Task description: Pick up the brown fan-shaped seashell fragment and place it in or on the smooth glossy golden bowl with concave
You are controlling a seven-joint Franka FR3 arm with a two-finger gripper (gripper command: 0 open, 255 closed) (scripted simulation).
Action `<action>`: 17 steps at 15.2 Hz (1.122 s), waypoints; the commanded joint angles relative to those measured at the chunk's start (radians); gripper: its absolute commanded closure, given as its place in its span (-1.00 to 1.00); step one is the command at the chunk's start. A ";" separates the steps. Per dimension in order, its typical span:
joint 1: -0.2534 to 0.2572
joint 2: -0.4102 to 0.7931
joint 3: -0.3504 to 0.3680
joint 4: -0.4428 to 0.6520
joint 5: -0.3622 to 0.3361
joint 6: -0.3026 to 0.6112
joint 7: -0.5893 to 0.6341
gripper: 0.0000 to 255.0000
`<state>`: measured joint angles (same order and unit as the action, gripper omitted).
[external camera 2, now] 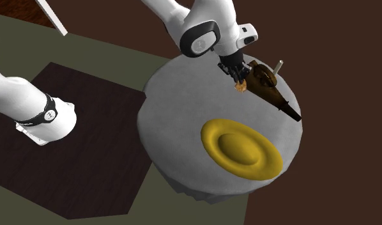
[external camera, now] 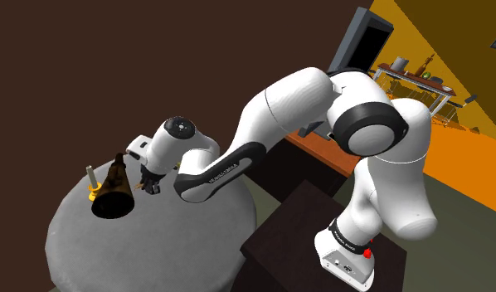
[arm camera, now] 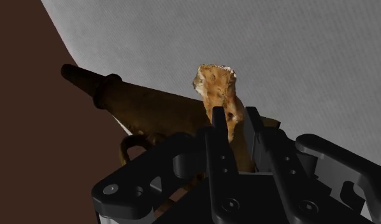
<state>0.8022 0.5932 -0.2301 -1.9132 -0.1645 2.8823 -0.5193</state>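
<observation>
Gripper fingers clasp the one brown shell fragment, which sticks out past their tips. In the second exterior view, one round grey table carries one golden bowl at lower right, well apart. One dark brown horn-shaped object lies just behind the shell.

The Franka arm is wearing smooth, rounded white shells, with dark grey rings showing at its joints. Small dark lettering is running along the forearm link. A small red mark is sitting on the white base. The gripper is showing all black, with round screw heads dotting its angular fingers.
</observation>
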 commanded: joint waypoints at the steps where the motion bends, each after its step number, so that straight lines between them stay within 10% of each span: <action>1: 0.000 -0.021 0.000 -0.001 0.000 -0.019 -0.004 1.00; 17: -0.037 -0.174 0.006 -0.033 0.013 -0.130 -0.080 1.00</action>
<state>0.7832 0.4270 -0.2267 -1.9356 -0.1582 2.7460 -0.5763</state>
